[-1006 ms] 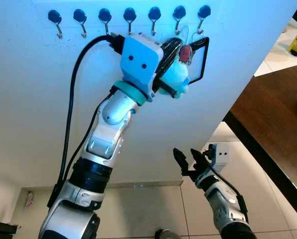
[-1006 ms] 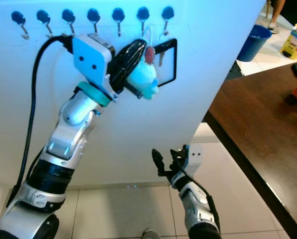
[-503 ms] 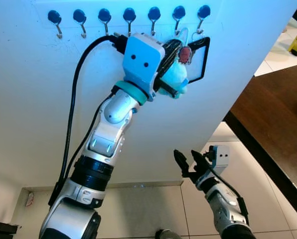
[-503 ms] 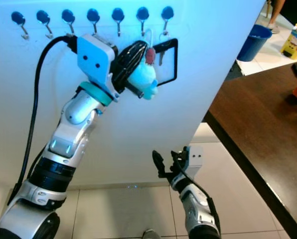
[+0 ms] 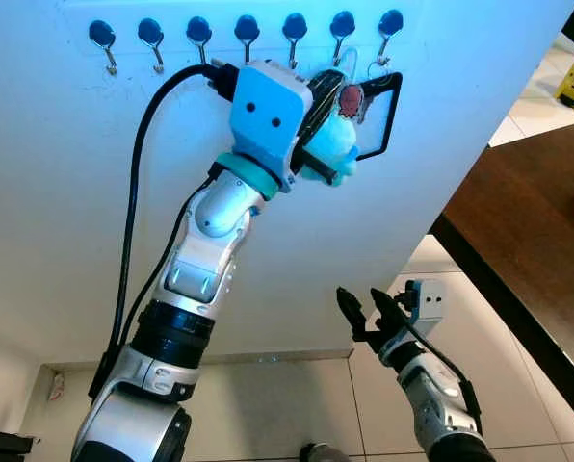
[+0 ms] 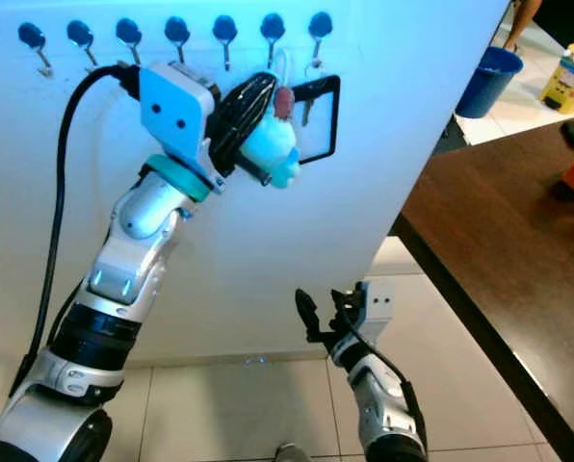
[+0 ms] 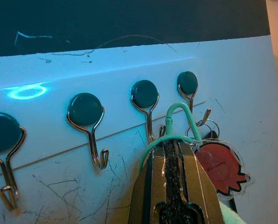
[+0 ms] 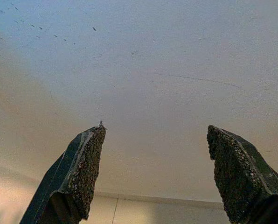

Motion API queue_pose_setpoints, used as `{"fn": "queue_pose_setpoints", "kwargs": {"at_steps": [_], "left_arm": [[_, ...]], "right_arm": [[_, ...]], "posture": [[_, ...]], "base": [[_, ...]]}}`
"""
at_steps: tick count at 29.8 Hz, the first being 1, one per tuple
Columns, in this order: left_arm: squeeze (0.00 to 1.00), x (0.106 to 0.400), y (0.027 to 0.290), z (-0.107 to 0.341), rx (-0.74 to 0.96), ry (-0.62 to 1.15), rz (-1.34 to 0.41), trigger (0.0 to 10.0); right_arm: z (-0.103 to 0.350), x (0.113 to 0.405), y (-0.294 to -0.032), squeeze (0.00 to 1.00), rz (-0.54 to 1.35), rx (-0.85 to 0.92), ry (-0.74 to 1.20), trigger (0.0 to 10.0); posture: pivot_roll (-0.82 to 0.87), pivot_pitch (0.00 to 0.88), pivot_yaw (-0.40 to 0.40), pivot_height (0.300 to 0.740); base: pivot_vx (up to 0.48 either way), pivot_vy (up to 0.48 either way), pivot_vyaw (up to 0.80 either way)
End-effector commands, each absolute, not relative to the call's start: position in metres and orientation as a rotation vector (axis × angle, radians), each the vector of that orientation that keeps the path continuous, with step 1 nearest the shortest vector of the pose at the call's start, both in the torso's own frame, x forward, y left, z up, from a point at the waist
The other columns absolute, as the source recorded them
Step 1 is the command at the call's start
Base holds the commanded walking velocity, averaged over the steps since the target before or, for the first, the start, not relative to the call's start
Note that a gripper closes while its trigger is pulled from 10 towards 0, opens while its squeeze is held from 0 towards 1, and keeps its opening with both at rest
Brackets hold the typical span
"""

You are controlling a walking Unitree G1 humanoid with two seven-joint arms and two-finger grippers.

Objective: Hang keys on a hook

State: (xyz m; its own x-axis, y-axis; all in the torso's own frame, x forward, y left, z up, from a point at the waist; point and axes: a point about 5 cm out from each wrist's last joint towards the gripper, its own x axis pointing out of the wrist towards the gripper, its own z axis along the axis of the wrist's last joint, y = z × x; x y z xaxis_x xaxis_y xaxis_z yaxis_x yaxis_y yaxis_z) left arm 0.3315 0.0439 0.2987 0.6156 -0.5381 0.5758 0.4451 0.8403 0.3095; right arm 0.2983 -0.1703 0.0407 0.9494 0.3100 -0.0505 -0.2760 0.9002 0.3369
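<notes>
Left claw (image 7: pixel 174 144) slightly higher, keys (image 7: pixel 218 165) pinched below hooks (image 7: pixel 145 100).

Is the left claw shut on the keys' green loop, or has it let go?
Shut: in the wrist view the left claw has its fingers pressed together on the thin green cord loop, just below the metal wall hooks.

Neighbouring hooks (image 7: pixel 89 122) beside keys (image 7: pixel 218 164)

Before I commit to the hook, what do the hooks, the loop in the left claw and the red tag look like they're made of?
The hooks look like bent steel wire, shiny, under dark rounded caps, possibly plastic. The loop gripped by the shut left claw is a thin mint-green strand holding an arch, likely coated wire or stiff cord. The red tag looks like glossy clear-edged plastic, probably acrylic.
</notes>
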Motion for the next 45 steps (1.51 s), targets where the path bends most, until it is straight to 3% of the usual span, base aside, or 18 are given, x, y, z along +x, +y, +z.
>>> {"fn": "queue_pose_setpoints", "kwargs": {"at_steps": [1, 39, 40, 45], "left_arm": [[0.0, 0.331, 0.047, 0.299, 0.146, -0.716, -0.546, 10.0], [0.0, 0.341, 0.048, 0.282, 0.235, -0.586, -0.525, 10.0], [1.0, 0.341, 0.048, 0.282, 0.227, -0.582, -0.532, 10.0], [1.0, 0.337, 0.046, 0.28, 0.215, -0.585, -0.569, 10.0]], "right_arm": [[0.034, 0.293, -0.17, 0.0, 0.303, 0.338, 0.128, 10.0], [0.034, 0.29, -0.171, 0.0, 0.282, 0.342, 0.122, 10.0], [0.034, 0.29, -0.171, 0.0, 0.282, 0.342, 0.123, 10.0], [0.034, 0.289, -0.171, 0.0, 0.283, 0.342, 0.124, 10.0]], "posture": [[-0.12, 0.083, 0.095, 0.74], [-0.13, 0.096, 0.104, 0.74], [-0.13, 0.096, 0.104, 0.74], [-0.13, 0.096, 0.102, 0.74]], "base": [[0.0, 0.0, 0.0], [0.0, 0.0, 0.0], [0.0, 0.0, 0.0], [0.0, 0.0, 0.0]]}}
